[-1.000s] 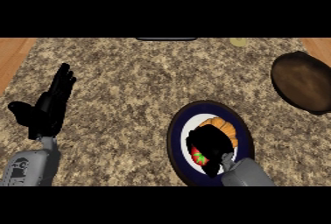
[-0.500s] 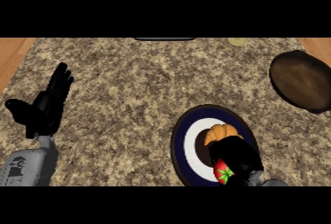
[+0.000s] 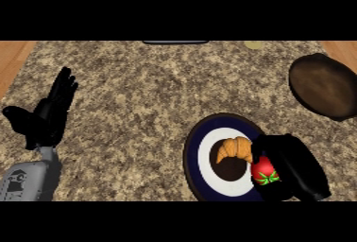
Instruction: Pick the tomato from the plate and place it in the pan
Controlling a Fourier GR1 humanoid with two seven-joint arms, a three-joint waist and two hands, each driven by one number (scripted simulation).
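Red tomato (image 3: 265,171) with green stem is held over blue-rimmed plate (image 3: 197,156) beside golden croissant (image 3: 232,150), my right hand (image 3: 293,168) curled round it; left hand (image 3: 47,116) open; dark round pan (image 3: 324,85) well apart.

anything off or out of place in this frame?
Nothing stands out. The plate lies flat on the counter with the croissant on it. The right hand is curled round the tomato over the plate's right side. The pan sits at far right. The left hand rests open at left.
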